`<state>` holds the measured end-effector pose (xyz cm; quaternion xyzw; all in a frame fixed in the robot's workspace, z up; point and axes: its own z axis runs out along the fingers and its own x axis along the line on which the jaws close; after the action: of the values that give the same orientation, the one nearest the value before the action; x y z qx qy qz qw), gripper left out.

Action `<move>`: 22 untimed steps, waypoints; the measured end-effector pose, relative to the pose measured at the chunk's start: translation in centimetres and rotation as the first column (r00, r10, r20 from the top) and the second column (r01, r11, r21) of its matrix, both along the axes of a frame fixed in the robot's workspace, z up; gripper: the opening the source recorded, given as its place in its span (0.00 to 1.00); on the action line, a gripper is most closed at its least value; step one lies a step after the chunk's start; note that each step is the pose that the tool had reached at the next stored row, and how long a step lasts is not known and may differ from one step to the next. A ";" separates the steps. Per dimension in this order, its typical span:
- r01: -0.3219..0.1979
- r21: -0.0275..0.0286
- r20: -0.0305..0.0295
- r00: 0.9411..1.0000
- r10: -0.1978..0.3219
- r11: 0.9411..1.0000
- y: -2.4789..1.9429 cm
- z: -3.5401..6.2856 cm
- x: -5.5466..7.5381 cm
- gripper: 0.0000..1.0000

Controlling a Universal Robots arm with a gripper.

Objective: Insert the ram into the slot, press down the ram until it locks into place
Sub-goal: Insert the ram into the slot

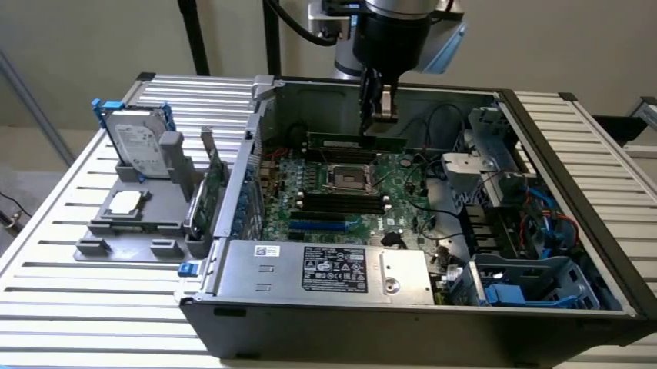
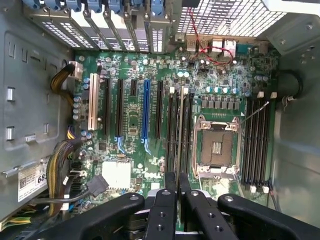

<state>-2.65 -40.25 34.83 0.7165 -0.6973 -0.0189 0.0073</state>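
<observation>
Gripper [image 2: 177, 176] jaws pinch the ram [image 1: 355, 141] edge-on between them, above the slot [image 2: 171, 135].

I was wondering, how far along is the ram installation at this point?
Done: the ram is picked up, clamped in the pincer. In hand: it hangs edge-down, lined up along the black slots beside the CPU socket. Left: seating it in a slot and pressing until it locks. I cannot tell whether it touches a slot yet.
</observation>
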 end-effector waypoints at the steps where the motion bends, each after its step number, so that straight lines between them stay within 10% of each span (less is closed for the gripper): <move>1: 0.000 0.000 0.000 1.000 0.000 1.000 0.00 -0.18 0.0 0.13; 22: 0.000 0.000 0.000 1.000 0.000 1.000 0.00 -4.00 0.0 0.13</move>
<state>-2.65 -40.25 30.83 0.7165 -0.6973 -0.0188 0.0073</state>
